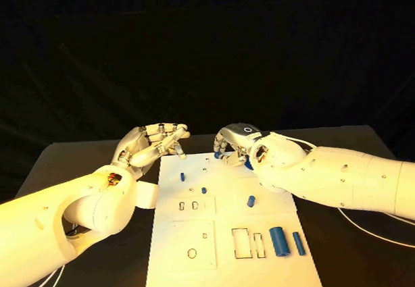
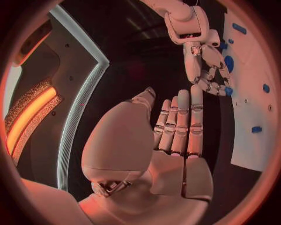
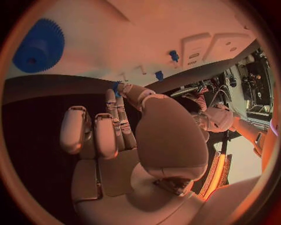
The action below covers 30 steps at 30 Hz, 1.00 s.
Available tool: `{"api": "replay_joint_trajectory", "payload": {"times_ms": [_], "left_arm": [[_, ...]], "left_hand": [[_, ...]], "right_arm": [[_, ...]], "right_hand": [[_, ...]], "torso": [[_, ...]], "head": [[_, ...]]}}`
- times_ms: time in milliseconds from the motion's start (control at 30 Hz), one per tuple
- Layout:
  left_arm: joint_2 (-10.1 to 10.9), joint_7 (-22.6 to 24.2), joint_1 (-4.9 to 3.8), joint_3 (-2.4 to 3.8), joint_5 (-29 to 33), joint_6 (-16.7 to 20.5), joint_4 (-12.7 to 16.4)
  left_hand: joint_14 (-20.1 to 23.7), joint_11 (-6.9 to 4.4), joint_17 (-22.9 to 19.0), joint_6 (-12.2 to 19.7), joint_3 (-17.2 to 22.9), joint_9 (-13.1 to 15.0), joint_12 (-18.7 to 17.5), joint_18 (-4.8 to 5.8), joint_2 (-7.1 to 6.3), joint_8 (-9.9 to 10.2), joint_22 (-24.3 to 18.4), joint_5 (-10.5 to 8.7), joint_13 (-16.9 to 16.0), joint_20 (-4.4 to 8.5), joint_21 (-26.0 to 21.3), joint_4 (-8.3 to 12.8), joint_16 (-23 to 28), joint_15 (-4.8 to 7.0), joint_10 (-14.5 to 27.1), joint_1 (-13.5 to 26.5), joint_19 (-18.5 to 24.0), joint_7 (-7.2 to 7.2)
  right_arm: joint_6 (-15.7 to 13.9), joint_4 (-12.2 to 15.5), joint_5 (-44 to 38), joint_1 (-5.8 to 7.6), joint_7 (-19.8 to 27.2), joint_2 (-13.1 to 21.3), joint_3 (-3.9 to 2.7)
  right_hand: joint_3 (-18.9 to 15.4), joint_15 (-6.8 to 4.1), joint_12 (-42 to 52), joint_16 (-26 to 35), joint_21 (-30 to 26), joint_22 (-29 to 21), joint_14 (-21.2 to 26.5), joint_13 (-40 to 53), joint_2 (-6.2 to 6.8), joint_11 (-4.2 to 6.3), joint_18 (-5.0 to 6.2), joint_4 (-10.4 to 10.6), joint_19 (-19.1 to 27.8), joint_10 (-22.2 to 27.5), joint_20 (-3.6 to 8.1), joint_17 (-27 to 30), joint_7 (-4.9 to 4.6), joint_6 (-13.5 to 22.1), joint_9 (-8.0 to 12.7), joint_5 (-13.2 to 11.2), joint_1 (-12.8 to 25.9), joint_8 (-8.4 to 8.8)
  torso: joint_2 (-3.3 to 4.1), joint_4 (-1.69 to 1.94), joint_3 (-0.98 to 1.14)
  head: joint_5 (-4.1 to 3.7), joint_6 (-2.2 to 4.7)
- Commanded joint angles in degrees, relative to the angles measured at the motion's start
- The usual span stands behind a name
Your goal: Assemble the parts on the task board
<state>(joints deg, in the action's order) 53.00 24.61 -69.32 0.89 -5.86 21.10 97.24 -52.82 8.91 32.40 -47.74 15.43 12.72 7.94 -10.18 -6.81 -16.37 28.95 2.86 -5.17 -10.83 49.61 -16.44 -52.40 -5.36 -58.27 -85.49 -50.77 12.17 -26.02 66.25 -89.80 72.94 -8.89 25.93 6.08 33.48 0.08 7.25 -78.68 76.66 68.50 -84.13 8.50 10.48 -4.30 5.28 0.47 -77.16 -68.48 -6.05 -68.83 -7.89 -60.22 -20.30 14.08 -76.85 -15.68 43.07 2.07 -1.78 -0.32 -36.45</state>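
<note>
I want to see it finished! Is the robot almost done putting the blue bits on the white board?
Not nearly. Two small parts seem to stand near the far end of the board. The right hand pinches something small and blue in its fingers at the far edge; the left hand holds nothing. Still loose: two cylinders, three small pieces, and a gear.
</note>
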Motion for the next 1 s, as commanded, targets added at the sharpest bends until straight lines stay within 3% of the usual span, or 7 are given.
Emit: {"api": "replay_joint_trajectory", "payload": {"times_ms": [33,200,833,1000], "left_arm": [[-0.3,0.2,-0.10,0.06,0.3,-1.3,0.1],[-0.4,0.2,-0.10,0.07,0.3,-1.3,0.0],[-0.7,0.1,-0.20,0.09,0.3,-1.4,-0.2],[-0.6,0.0,-0.88,0.09,0.3,-1.4,-0.1]], "left_hand": [[-0.1,0.25,0.1,0.4,0.3,0.0,0.1,-0.25,-0.18,-0.3,0.1,0.04,0.0,-0.01,0.1,0.2,-0.2,-0.03,0.2,0.2,0.6,0.47],[-0.1,0.25,0.1,0.4,0.3,0.0,0.1,-0.25,-0.18,-0.3,0.1,0.04,0.0,-0.01,0.1,0.2,-0.2,-0.03,0.2,0.2,0.6,0.47],[-0.1,0.25,0.1,0.4,0.3,0.0,0.1,-0.25,-0.18,-0.3,0.1,0.04,0.0,-0.01,0.1,0.2,-0.2,-0.03,0.2,0.2,0.6,0.47],[-0.1,0.25,0.1,0.4,0.3,0.0,0.1,-0.25,-0.18,-0.3,0.1,0.04,0.0,-0.01,0.1,0.2,-0.2,-0.03,0.2,0.2,0.6,0.47]], "right_arm": [[-1.2,-0.9,0.2,-0.27,0.0,-0.9,-0.02],[-0.8,-1.9,0.4,-0.60,0.3,-2.3,-0.02],[1.1,-4.0,0.5,-1.25,-0.1,-4.5,-0.01],[1.6,-4.3,0.6,-1.21,-0.2,-4.7,0.00]], "right_hand": [[0.3,-0.25,-0.1,-0.3,0.1,0.0,-2.0,0.0,-0.30,-0.03,-0.65,0.0,-0.1,-0.2,0.16,-0.1,-0.18,0.0,-0.1,-0.3,0.2,-0.41],[0.5,-0.22,-0.2,-0.4,0.0,-0.1,-2.0,0.0,-0.21,-0.08,-0.61,-0.2,0.0,-0.1,0.12,-0.1,-0.22,0.3,-0.4,-0.9,0.1,-0.43],[0.6,-0.10,-0.4,-0.4,-0.1,-0.3,-2.0,0.0,0.04,-0.23,-0.56,-0.1,0.2,0.1,0.04,0.0,-0.37,0.8,-0.6,-1.1,0.5,-0.35],[0.7,0.09,-0.7,-0.3,-0.4,-0.6,-1.9,-0.2,0.40,-0.46,-0.48,0.1,0.5,0.6,-0.10,0.4,-0.59,1.5,-0.9,-1.3,0.9,-0.08]], "torso": [[0.23,0.38,-0.15],[0.34,0.61,-0.30],[0.34,0.47,-0.26],[0.60,0.32,-0.34]], "head": [[-0.03,-0.03],[-0.19,0.00],[0.28,-0.21],[0.40,-0.04]]}}
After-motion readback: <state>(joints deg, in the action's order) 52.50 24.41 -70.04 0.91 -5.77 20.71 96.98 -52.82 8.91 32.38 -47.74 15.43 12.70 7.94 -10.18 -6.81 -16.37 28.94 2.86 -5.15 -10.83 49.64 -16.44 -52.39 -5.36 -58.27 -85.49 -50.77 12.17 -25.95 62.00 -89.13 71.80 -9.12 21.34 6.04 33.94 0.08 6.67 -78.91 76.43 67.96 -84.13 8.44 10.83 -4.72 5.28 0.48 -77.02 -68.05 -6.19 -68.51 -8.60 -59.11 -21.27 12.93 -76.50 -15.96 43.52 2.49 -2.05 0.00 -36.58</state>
